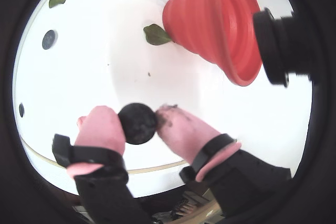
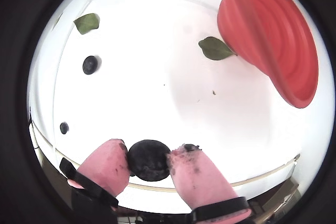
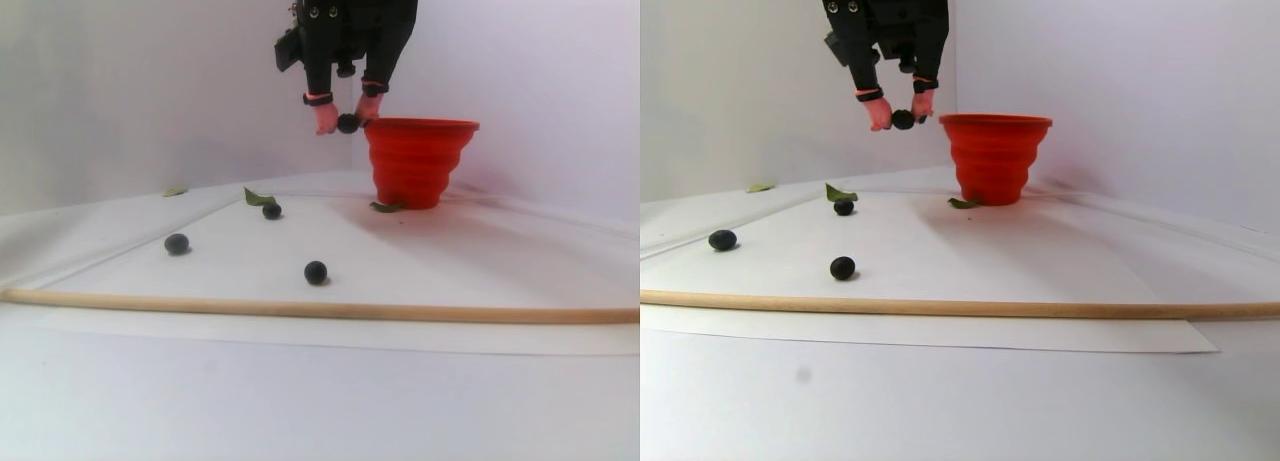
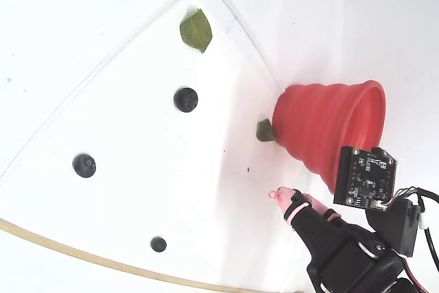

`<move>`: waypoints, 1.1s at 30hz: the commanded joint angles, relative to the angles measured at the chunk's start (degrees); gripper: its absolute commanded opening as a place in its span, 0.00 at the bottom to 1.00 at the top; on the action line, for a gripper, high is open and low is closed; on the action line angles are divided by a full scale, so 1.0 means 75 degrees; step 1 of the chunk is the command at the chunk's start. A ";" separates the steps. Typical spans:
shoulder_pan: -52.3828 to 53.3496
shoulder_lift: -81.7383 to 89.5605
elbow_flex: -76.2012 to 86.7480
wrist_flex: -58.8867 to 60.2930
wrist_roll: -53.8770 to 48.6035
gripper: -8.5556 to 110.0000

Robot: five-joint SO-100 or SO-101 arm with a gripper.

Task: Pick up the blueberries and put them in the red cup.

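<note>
The gripper (image 1: 138, 123) hangs in the air with its 2 pink fingertips (image 2: 107, 163) pointing down, pinched narrowly on 1 blueberry (image 1: 137, 123), which both wrist views show squeezed between the pads. In the stereo pair view the black arm (image 3: 350, 21) comes down from the top edge, and the held berry sits at about rim height just to the left of the red cup (image 3: 418, 161), raised well above the white sheet (image 3: 420, 261). The fixed view shows the arm entering from the lower right corner, with only 1 pink tip (image 4: 281, 195) visible beside the cup's stepped wall; the held berry is hidden there. The cup stands upright, wide rim up, near the back of the sheet. A green leaf (image 4: 265, 130) lies touching its base, and a second leaf (image 4: 196, 30) lies further off near the sheet's far edge. The other 3 blueberries rest on the sheet, well apart from each other and from the cup: 1 (image 4: 185, 99) nearest the second leaf, 1 (image 4: 84, 165) further out, and a smaller 1 (image 4: 158, 243) close to the wooden rod (image 3: 300, 308) that lies along the sheet's front edge.
</note>
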 commanded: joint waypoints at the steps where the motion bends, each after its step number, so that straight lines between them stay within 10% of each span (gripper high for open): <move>1: 0.0176 0.0832 -0.0715 0.0047 -0.0047 0.19; 33: 0.1125 -0.0059 -0.2027 -0.0914 -0.0152 0.19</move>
